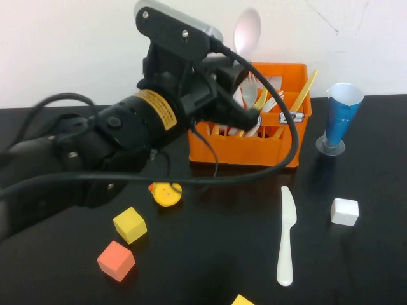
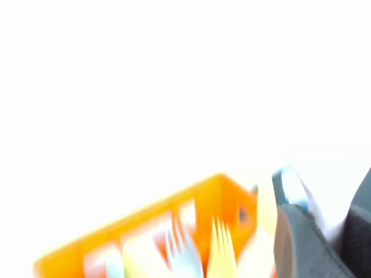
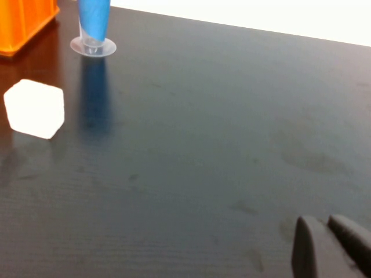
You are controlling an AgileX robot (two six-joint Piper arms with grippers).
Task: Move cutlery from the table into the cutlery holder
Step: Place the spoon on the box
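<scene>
Glossy black table stretches under a white wall. On it lies the cream-white plastic knife, flat and untouched, in front of the orange plastic crate-shaped cutlery holder, well apart from it. The pale pink plastic spoon stands bowl-up above the holder's middle, apparently clamped in the left gripper, though the wrist hides the fingers; the left wrist view is too blurred to confirm. Forks and a yellow utensil already stand inside the holder. The right gripper hovers low over bare table, fingers pressed together, holding nothing. Nearby: a blue cone-shaped cup, a white cube, a yellow cube, an orange cube.
</scene>
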